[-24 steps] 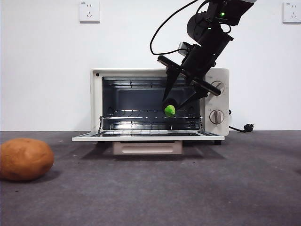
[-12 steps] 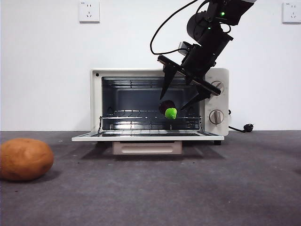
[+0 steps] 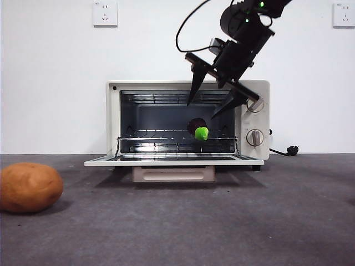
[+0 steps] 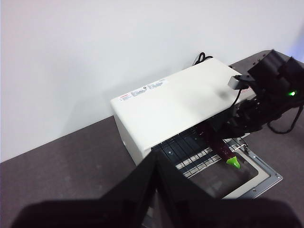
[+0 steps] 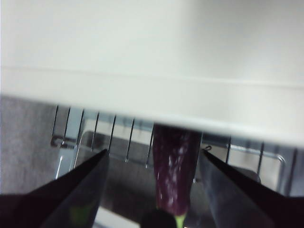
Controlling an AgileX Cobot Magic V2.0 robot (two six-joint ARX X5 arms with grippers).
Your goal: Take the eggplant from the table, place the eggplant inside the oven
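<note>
Front view
Oven: cream-white metal, the boxy toaster oven (image 3: 188, 123) stands on the dark grey felt-like table (image 3: 222, 221), its glass door dropped flat and the cavity open.
Eggplant: the long dark purple toy eggplant (image 3: 198, 128) lies on the wire rack (image 3: 166, 133) inside, lime-green stem cap pointing out at us.
Right gripper: the black two-jawed right gripper (image 3: 211, 110) hangs above the eggplant at the cavity's upper right, jaws spread wide, clear of it.
Potato: a round brown potato (image 3: 29, 187) sits on the table far off to the side, well apart from the oven.

Left wrist view
Left gripper: the black left gripper (image 4: 156, 166) waits high up, looking down on the oven's top; its jaws meet at the tips, holding nothing.
Eggplant: on the rack, green tip out over the door.

Right wrist view
Right gripper: two dark jaws wide apart, the purple eggplant lying between them, untouched, under the oven's pale top edge.
</note>
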